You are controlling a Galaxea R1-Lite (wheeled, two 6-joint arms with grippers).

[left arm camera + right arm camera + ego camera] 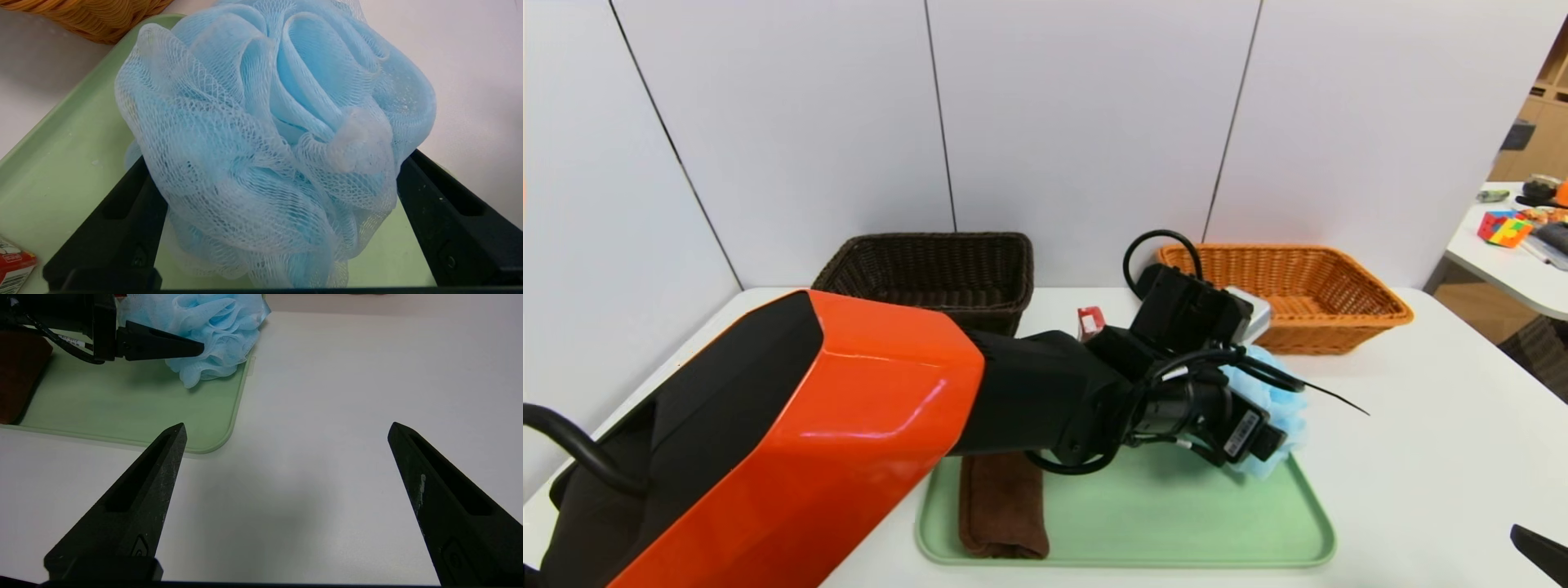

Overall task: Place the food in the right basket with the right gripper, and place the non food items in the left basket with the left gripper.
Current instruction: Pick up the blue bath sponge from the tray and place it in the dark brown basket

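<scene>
Head view: a blue mesh bath sponge (1278, 408) sits at the far right corner of one green tray (1143, 523), a folded brown towel (1002, 506) at its left; two baskets stand beyond, dark left basket (931, 269), orange right basket (1290, 294). Left wrist view: the left tool (278, 196), released, brackets the frilly sponge. Right wrist view: the right tool (286, 457) hangs released over the bare desk (347, 396).
</scene>
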